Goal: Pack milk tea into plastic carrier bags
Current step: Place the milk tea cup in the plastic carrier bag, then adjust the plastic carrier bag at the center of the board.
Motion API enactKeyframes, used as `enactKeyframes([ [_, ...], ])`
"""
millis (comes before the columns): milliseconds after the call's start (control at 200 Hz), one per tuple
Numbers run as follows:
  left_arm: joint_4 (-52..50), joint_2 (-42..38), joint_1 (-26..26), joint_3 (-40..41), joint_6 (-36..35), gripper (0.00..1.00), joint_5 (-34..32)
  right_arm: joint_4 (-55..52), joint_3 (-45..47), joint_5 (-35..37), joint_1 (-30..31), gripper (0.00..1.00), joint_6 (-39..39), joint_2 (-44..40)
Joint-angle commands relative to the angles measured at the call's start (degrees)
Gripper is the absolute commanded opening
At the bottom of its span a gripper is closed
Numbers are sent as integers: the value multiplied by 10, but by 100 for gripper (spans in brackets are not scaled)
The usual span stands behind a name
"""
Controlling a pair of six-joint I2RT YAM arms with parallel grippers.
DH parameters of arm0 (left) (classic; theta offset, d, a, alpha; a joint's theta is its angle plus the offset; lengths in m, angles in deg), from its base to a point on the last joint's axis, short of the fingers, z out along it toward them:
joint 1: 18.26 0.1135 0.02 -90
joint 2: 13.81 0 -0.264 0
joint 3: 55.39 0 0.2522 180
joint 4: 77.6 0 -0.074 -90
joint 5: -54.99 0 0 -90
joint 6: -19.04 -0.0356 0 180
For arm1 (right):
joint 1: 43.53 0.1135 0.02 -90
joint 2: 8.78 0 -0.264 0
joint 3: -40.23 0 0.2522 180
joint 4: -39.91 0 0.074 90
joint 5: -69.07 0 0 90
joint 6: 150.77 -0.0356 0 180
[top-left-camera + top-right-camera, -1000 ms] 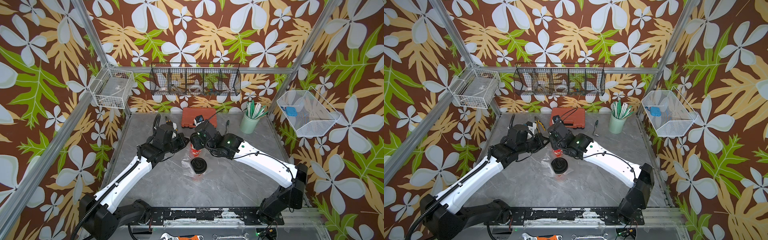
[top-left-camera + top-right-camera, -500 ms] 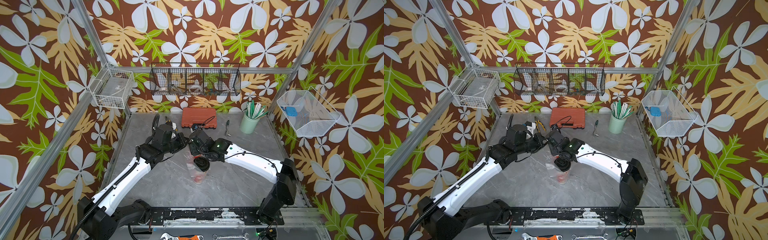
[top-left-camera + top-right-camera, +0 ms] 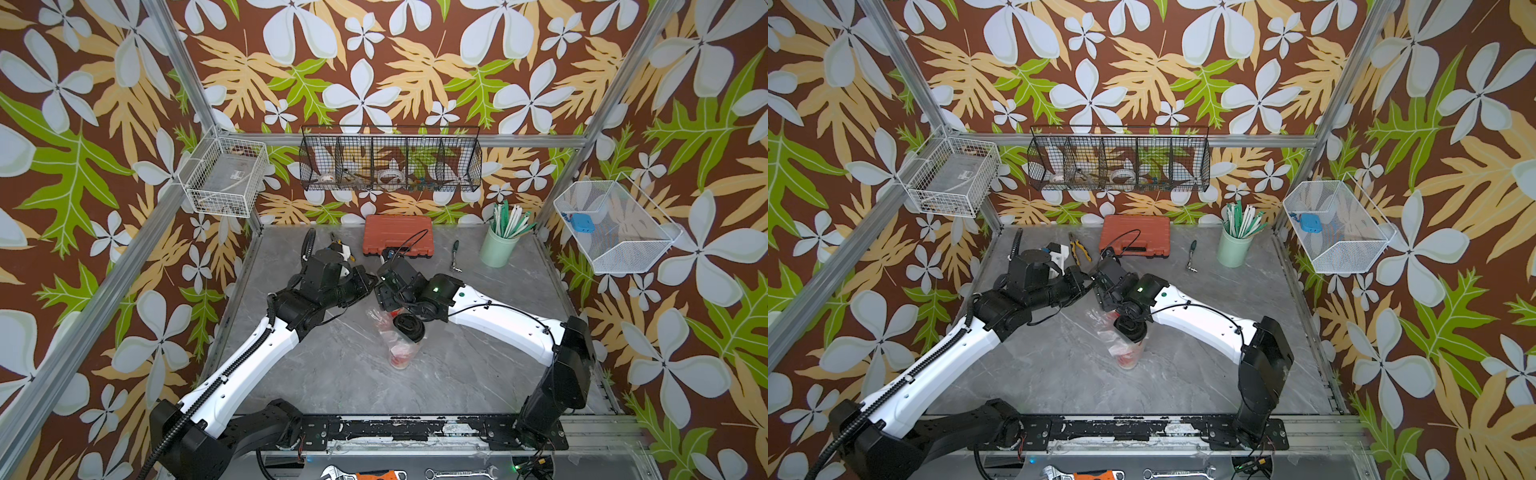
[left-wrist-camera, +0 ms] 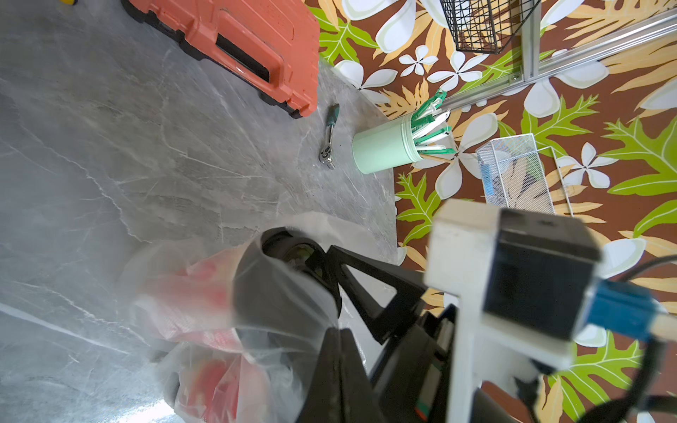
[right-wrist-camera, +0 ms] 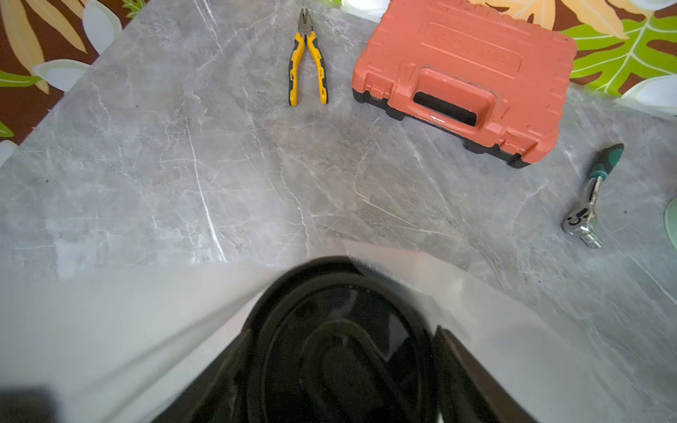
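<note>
Right wrist view: the black lid [image 5: 340,370] of a cup is a dark blur, cut off by the bottom edge; the right gripper [image 5: 344,329] shows only as smeared dark fingers [image 5: 472,381] either side of it, contact impossible to judge; the mint-green cup [image 5: 673,223] is a sliver at the frame edge. Left wrist view: the carrier bag [image 4: 278,340] and the red cup [image 4: 190,289] inside it blur together, one cup or two unclear; the left gripper [image 4: 331,344] runs off the bottom edge. In both top views the grippers meet in a black tangle, fingertips hidden; the contents of the black wire basket [image 3: 390,162] are too small to identify.
</note>
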Motion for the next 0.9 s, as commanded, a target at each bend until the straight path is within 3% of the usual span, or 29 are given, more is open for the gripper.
enactKeyframes([
  [0, 11, -2, 0, 2, -8, 0, -4, -23, -31, -19, 1, 82, 3, -17],
  [190, 7, 1, 0, 2, -14, 0, -6, -63, -78, -29, 1, 86, 17, -29],
  [375, 6, 0, 0, 4, -15, 0, -5, -83, -71, -34, -39, 77, 25, -65],
  [701, 2, -3, 0, 4, -16, 0, -6, -29, 57, -253, -184, 69, 55, -99],
  [896, 2, -5, 0, 3, -16, 0, -6, -16, 86, -268, -195, 61, 70, -72],
])
